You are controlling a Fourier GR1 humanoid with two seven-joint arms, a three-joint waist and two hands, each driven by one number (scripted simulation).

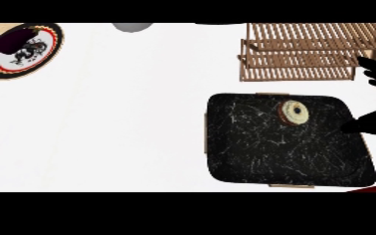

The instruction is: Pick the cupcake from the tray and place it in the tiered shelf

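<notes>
White table (125, 119) fills the frame from edge to edge. On it, at the lower right, lies a black marbled tray (249, 154) with pale handles at its top and bottom edges. The cupcake (295, 112) sits on the tray's upper right part, seen from above as a cream ring with a dark centre, well apart from everything else on the tray.

Just above the tray, at the upper right, stands the wooden tiered shelf (305, 52), its slatted levels bare. At the right edge of the frame the right robot hand (360, 124) shows only as black fingertips, some over the tray's right side near the cupcake, some beside the shelf; whether it is wide or narrow cannot be told. The cupcake is untouched.

A patterned plate (28, 50) lies at the upper left, and a grey round object (132, 27) shows at the top edge.
</notes>
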